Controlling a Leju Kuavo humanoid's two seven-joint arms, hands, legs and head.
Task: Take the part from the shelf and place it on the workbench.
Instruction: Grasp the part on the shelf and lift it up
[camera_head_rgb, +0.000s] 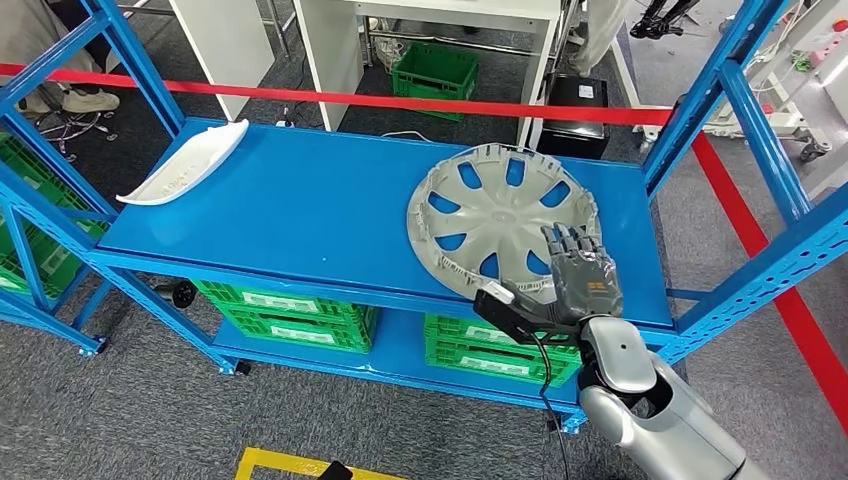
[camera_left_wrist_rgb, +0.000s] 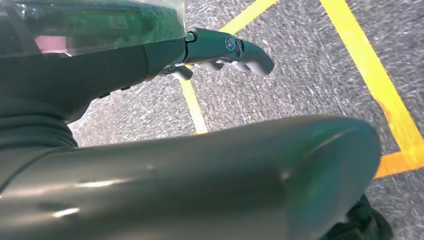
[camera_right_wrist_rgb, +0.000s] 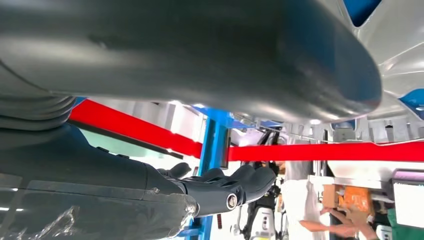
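At the shelf's (camera_head_rgb: 300, 210) far left corner we see a white curved part (camera_head_rgb: 190, 165) lying untouched, overhanging the edge a little. Our left hand (camera_left_wrist_rgb: 220, 50) hangs low over grey floor with yellow tape lines (camera_left_wrist_rgb: 370, 75); its fingers look loosely curled with nothing in them, though we cannot tell for sure how far they are closed.

Toward the shelf's right end lies the silver wheel cover (camera_head_rgb: 500, 215), flat, its near rim reaching the front edge. Our right hand (camera_head_rgb: 578, 270) hovers above the cover's near right rim, fingers stretched flat over the top. In the right wrist view the thumb appears to sit above the rim with the fingers (camera_right_wrist_rgb: 235, 185) apart from it, so we judge the hold not yet closed.

So the task is at its start: 1 hand is above the part, but the cover rests on the shelf. Closing the hold, lifting, carrying and setting down on the workbench all remain.
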